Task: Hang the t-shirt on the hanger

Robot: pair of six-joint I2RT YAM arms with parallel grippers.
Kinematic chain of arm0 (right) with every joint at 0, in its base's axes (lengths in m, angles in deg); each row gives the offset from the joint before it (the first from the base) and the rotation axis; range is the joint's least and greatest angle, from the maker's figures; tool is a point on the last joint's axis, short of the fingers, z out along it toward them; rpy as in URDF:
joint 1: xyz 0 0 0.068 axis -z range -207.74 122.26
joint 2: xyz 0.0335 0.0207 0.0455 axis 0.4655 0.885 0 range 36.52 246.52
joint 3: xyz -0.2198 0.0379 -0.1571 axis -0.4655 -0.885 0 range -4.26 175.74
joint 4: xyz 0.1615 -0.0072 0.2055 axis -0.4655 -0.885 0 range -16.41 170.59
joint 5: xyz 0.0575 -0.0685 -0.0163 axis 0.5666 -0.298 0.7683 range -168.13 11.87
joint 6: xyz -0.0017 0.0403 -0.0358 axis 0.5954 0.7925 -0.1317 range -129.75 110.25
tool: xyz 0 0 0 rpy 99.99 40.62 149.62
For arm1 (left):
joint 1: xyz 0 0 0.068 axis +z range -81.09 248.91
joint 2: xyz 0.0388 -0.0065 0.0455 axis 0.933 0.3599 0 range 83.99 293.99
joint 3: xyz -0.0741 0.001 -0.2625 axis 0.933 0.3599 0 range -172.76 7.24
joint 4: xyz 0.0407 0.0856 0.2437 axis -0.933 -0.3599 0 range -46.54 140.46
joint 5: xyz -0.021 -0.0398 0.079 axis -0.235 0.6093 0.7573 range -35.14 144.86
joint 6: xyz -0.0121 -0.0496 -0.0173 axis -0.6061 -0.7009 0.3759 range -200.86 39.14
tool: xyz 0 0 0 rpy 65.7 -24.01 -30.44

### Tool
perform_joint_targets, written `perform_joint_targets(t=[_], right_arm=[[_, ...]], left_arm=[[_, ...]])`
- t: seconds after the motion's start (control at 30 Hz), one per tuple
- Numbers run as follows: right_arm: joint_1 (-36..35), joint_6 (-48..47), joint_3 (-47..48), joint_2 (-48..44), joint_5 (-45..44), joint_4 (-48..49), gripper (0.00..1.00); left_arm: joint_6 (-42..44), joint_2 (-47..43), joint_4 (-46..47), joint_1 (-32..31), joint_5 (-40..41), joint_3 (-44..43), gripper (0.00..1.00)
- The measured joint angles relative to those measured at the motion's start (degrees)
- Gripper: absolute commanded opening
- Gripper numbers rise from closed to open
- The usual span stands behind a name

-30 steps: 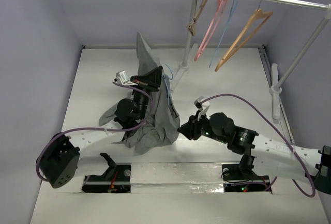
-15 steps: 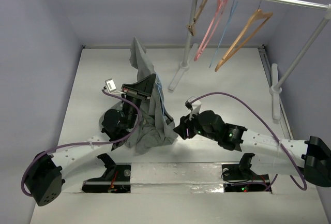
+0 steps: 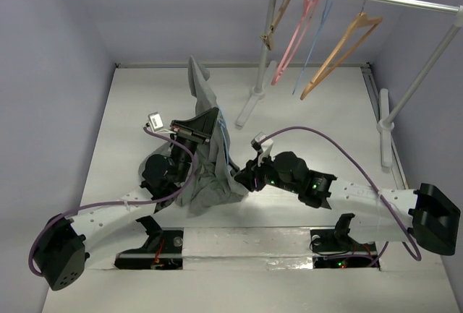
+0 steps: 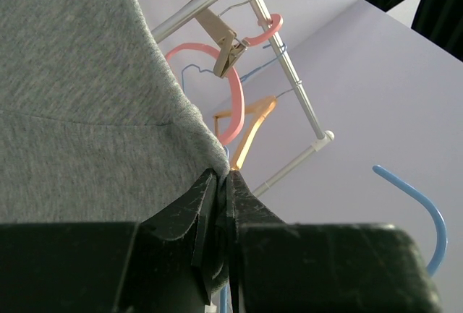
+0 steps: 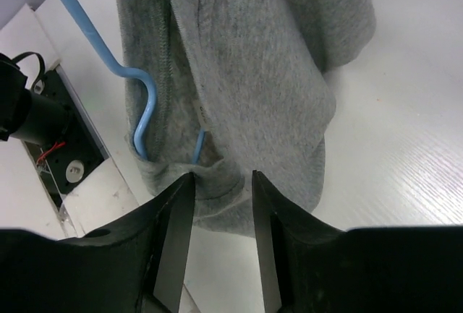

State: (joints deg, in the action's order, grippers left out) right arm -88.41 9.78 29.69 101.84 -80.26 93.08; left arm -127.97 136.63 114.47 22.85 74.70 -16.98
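Observation:
The grey t-shirt [image 3: 206,176] hangs bunched in the air over the table, its top pinched in my left gripper [image 3: 210,119], which is shut on the cloth [image 4: 72,96]. In the left wrist view the jaws [image 4: 223,176] meet on the shirt's edge. The light-blue hanger [image 5: 87,27] sits inside the shirt, and its hook [image 4: 434,212] sticks out at the right. My right gripper [image 3: 240,180] is open at the shirt's lower hem [image 5: 253,60]. A fold of that hem lies between its spread fingertips [image 5: 222,177].
A white clothes rack [image 3: 264,38] stands at the back right, holding a pink hanger [image 3: 296,31], a thin blue one [image 3: 318,31] and a tan wooden one [image 3: 340,45]. Purple walls close in the white table [image 3: 325,118]. The arm bases sit along the near edge.
The right gripper has moved left up to the shirt's lower hem. The left arm shifted the hanging shirt a little toward the near edge, still shut on it.

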Motion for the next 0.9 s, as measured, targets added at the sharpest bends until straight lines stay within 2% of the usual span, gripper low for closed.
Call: perform_joint_targets(t=[0.03,0.13,0.4,0.57,0.77,0.9], right_arm=[[0.07,-0.17,0.00,0.07,0.26,0.20,0.21],[0.24,-0.15,0.00,-0.02,0.76,1.31,0.00],[0.26,0.07,0.72,-4.79,4.85,1.18,0.00],[0.26,-0.48,5.09,-6.91,6.75,-0.48,0.00],[0.28,-1.66,12.33,-3.76,6.34,-0.46,0.00],[0.28,-1.88,13.38,-2.25,3.67,-0.46,0.00]], left_arm=[[0.00,-0.17,-0.02,0.00,0.00,0.07,0.00],[0.00,-0.63,-0.04,0.00,0.00,0.22,0.00],[1.29,-0.70,0.00,0.00,1.46,0.24,0.00],[3.50,0.48,0.15,0.00,4.72,0.26,0.00],[3.13,4.68,1.16,-0.46,4.90,0.55,0.00],[2.25,4.94,1.11,-0.48,4.46,1.38,0.00]])
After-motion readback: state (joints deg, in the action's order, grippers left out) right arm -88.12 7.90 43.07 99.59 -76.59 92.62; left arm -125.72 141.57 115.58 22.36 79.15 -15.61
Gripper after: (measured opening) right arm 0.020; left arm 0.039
